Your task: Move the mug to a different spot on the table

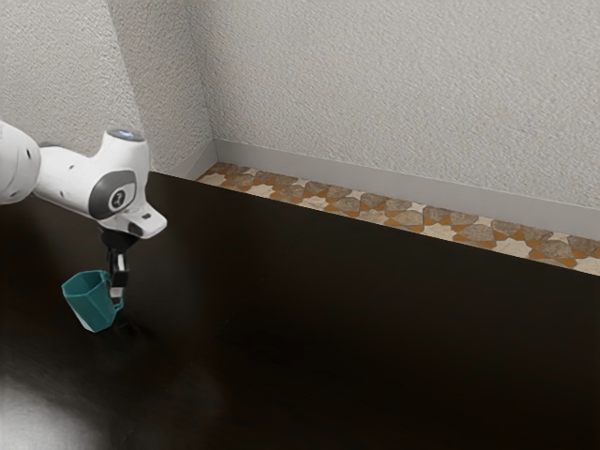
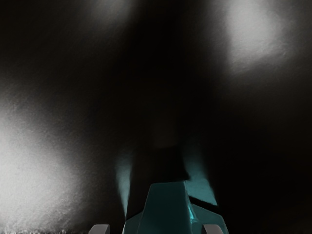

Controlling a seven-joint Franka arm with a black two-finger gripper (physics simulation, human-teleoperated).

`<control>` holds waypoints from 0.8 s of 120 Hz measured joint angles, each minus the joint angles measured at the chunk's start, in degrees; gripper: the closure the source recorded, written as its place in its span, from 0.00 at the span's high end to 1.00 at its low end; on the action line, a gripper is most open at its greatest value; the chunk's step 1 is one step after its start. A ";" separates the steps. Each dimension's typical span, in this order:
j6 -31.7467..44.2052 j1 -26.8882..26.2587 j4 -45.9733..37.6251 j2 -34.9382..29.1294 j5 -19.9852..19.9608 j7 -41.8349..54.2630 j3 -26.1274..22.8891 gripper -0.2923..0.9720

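Exterior view: white arm comes in from the exterior view's left, with its wrist bent down over the dark tabletop. We see the black pincer pointing straight down, low over the near-left part of the tabletop. It is clamped on the teal mug, with the fingers closed on the mug's right side, at the wall or handle; we cannot tell which. The mug is faceted and tilted, its open mouth facing up and toward the exterior view's left, its base lower and to the right. It looks to hang just above the tabletop, with a small dark shadow right under it. We cannot tell for sure that the base is clear of the surface.

The tabletop is glossy, with a pale glare patch at the near-left corner. Beyond its far edge we see a strip of orange-and-cream patterned floor, a grey baseboard and rough white walls that meet in a corner at the far left.

Wrist view: the teal mug sits directly under the hand, between two grey pads. The dark tabletop beyond it shows bright glare blotches and a faint teal reflection beside the mug.
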 joint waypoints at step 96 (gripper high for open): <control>-10.91 -16.00 3.19 -0.14 6.45 -8.49 5.77 0.19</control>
